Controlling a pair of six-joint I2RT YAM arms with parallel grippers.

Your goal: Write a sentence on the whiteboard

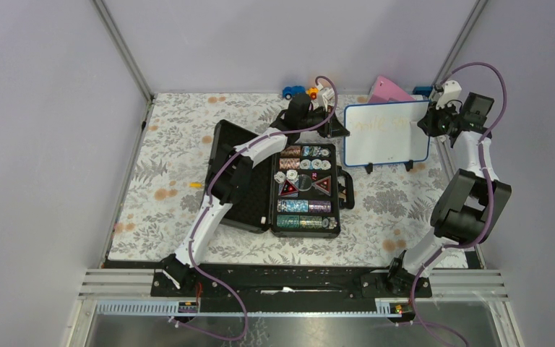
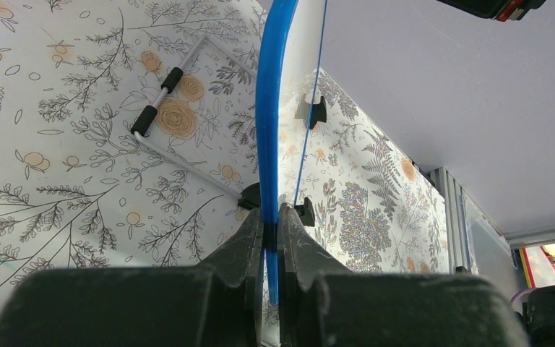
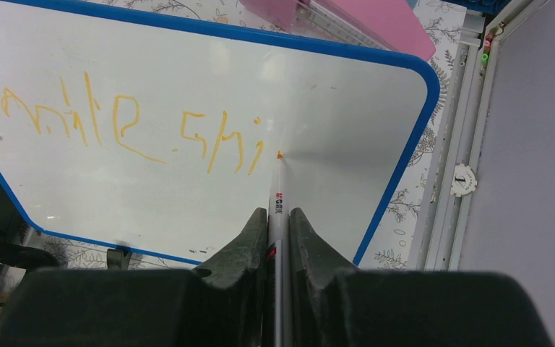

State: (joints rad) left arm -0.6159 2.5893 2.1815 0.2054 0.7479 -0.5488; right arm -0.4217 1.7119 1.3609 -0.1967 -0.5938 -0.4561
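Left gripper [image 2: 269, 217] is clamped hard on the blue frame of the whiteboard [image 2: 267, 108], at the board's left edge; the left wrist view sees the board edge-on. Right gripper [image 3: 280, 217] is pinched around a marker [image 3: 277, 191], jaws nearly together on the barrel. The orange tip sits at the board face just right of the last stroke of the sentence [image 3: 126, 126] and looks to be touching. We read roughly "mile shi"; the start is cut off at the left of the right wrist view, and from overhead the writing is faint. The marker's rear is buried between the fingers. The board stands upright on its black feet at the far right of the table, between the two grippers, with the pink wedge [image 3: 376, 18] behind its top edge; we can't tell if they touch.
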